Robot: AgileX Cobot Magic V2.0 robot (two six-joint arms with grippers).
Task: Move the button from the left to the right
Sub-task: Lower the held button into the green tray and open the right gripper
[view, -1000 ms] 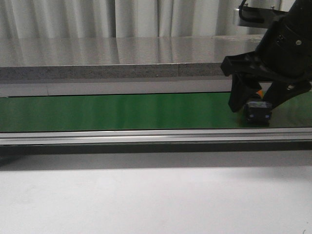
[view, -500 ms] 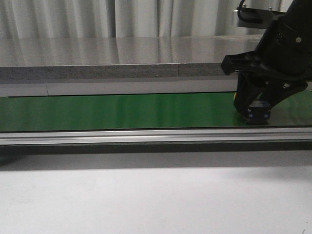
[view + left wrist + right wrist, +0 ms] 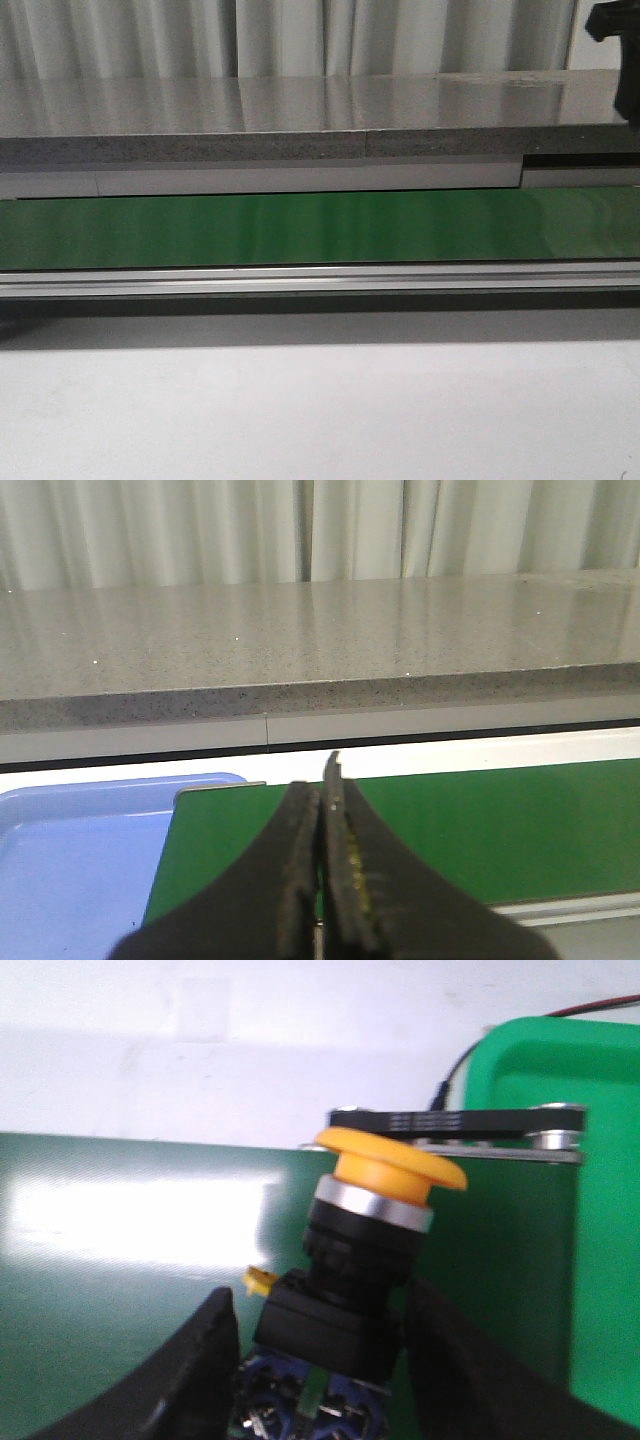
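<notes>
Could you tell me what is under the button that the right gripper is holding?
Beneath the button, held in the right gripper, lies the green belt, with a green tray beside its end. The button is lifted clear of the belt.

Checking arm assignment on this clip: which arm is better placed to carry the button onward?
The right. Its gripper has the yellow-capped push-button between its fingers above the green belt, with a green bin just beyond. The left gripper is shut and empty, near the blue tray.

Left gripper (image 3: 321, 880) closed; right gripper (image 3: 315, 1360) clamped.
</notes>
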